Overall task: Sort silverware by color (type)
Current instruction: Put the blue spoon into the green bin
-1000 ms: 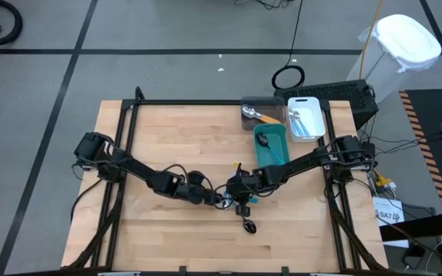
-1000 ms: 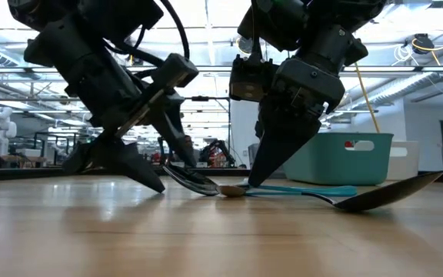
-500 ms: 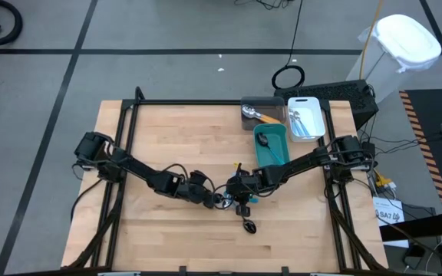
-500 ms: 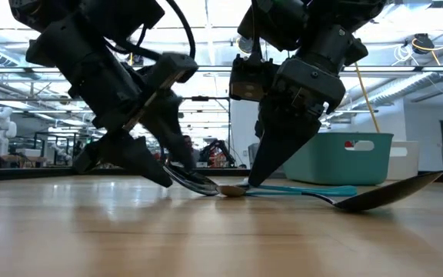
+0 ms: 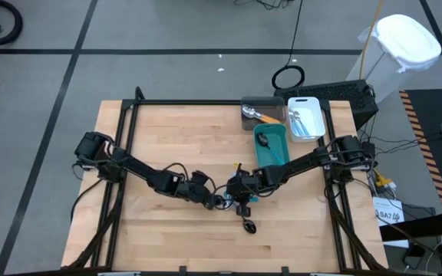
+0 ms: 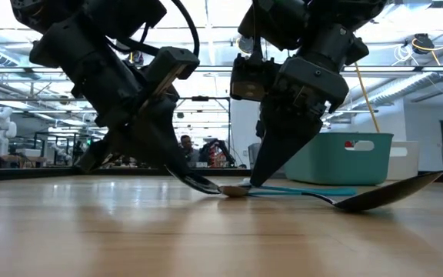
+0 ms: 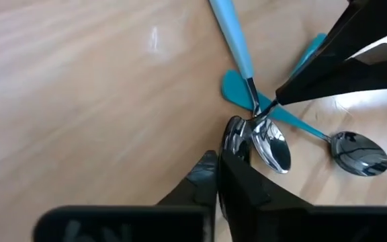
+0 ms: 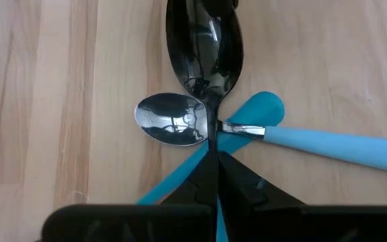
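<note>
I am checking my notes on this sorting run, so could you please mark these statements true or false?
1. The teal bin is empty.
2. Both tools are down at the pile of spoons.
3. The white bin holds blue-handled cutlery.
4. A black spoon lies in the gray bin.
1. False: the teal bin holds a dark spoon.
2. True: left tool and right tool meet at the pile of spoons.
3. True: white bin.
4. False: the gray bin holds an orange-handled piece.

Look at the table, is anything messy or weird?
Yes. A little heap of spoons lies crossed mid-table: blue-handled spoons tangled with a black spoon. Both the left gripper and the right gripper poke into that same heap. Another black spoon lies alone nearby.
</note>
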`<state>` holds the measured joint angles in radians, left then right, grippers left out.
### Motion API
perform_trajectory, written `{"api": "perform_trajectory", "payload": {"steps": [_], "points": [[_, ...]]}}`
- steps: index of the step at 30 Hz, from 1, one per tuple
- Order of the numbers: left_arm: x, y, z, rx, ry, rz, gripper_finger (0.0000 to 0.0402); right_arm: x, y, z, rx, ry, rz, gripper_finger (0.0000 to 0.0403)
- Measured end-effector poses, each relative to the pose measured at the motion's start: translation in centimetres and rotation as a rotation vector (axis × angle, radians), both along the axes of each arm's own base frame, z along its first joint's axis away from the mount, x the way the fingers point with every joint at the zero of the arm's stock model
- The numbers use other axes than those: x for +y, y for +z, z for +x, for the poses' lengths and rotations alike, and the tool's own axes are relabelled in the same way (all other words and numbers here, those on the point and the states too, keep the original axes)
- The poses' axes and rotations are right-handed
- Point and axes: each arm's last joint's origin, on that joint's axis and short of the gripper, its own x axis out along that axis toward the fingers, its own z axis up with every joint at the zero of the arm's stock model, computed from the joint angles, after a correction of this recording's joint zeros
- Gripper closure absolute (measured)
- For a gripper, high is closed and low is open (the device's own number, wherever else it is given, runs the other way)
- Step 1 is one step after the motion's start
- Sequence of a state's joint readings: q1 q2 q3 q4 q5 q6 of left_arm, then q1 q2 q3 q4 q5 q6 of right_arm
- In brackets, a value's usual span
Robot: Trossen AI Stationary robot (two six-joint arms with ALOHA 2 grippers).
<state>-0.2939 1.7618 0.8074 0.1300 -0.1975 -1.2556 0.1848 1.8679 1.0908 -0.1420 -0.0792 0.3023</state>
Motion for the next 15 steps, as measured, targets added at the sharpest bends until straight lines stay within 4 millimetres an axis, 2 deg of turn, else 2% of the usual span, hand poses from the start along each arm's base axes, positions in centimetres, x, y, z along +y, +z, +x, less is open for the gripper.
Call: {"api": "perform_trajectory", "payload": {"steps": [10, 13, 15], "points": [[-0.17, 0.09, 0.06, -0.008, 0.020, -0.049, 0.0259, -0.07, 0.02, 0.05, -0.004, -0.004, -0.003, 0.0403], [-0.15, -0.42, -0.05, 0.025, 0.029, -0.053, 0.0251, -0.07, 0.02, 0.05, -0.004, -0.004, -0.003, 0.0403], [-0.14, -0.90, -0.05, 0.041, 0.034, -0.047, 0.0259, -0.07, 0.02, 0.05, -0.005, -0.004, -0.003, 0.0403]]}}
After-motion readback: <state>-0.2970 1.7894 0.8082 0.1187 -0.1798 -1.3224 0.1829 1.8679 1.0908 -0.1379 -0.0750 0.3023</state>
